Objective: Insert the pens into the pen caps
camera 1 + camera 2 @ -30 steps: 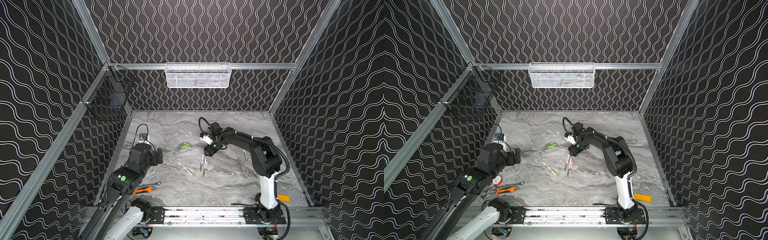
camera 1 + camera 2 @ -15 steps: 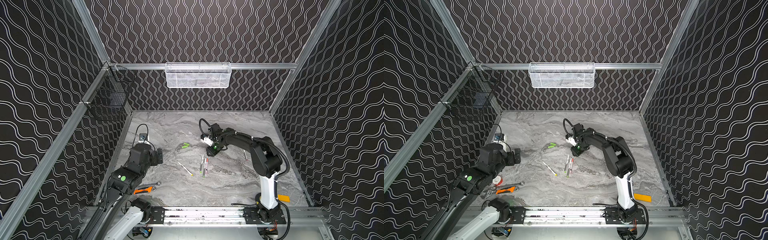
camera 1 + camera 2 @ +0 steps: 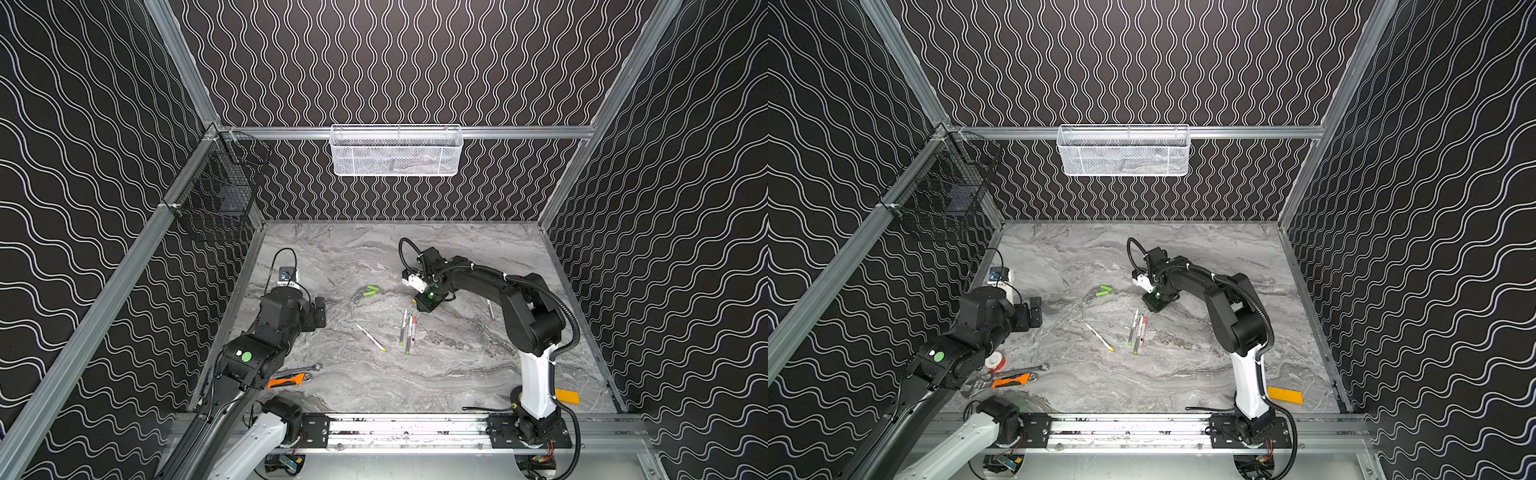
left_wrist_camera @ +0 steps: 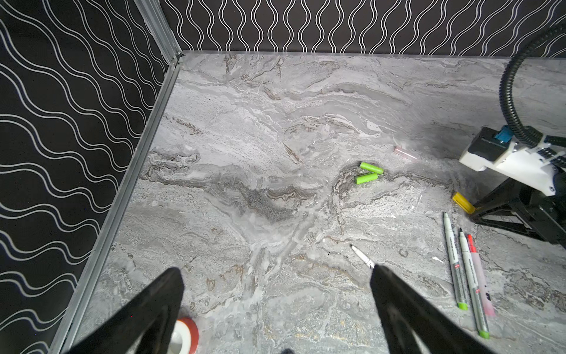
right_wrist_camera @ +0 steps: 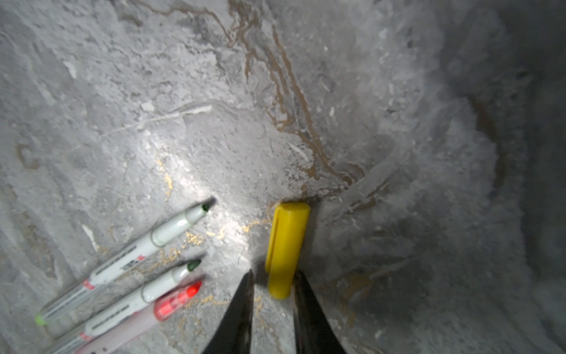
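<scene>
A yellow pen cap [image 5: 286, 245] lies on the marble table [image 3: 457, 374]. My right gripper [image 5: 272, 272] straddles its near end with narrow jaws. One finger touches it and a thin gap shows at the other, so I cannot tell whether it is pinched. Three pens [image 3: 407, 330] lie side by side just in front of that gripper [image 3: 424, 307]. A lone pen [image 3: 370, 337] with a yellow end lies to their left. Two green pen caps [image 3: 370, 291] rest further back. My left gripper [image 4: 275, 269] hangs open and empty at the left, over bare table.
A silver wrench [image 3: 301, 369] and an orange-handled tool [image 3: 286, 380] lie front left beside a red-and-white tape roll [image 3: 995, 360]. A yellow block [image 3: 567, 396] sits front right. A white mesh basket [image 3: 397, 151] and a black wire basket [image 3: 216, 199] hang on the walls.
My right gripper's jaws have narrowed around the yellow cap's end, and the arm has barely shifted. The left arm has not moved.
</scene>
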Tool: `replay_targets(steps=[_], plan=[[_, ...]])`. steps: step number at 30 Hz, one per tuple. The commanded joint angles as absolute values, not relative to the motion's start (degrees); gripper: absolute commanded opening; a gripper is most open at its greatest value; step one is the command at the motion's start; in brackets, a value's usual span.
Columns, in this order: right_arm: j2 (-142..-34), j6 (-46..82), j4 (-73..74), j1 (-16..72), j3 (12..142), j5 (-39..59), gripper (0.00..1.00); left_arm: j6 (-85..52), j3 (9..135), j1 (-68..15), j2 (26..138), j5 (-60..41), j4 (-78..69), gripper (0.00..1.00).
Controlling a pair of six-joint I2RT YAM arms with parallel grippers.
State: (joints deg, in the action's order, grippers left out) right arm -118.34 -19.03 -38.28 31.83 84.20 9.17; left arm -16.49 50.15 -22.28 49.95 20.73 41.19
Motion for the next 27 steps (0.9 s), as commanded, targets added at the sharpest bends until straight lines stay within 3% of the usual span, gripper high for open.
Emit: replay_targets(steps=[1,20,27], plan=[[-117.26,-19.14,-39.47,31.91,84.23,10.28,0.23,-16.37,49.92,-22.15,50.3,19.96,38.65,0.99],[-110.51,-15.78,-33.21,30.46,80.43,13.32,0.17,-18.58,48.25,-22.15,55.61,-0.3,30.55,0.99],[-112.25,-15.16,-33.42,30.4,80.09,12.57,0.43,-21.23,46.41,-22.15,56.44,-3.2,27.44,0.99]])
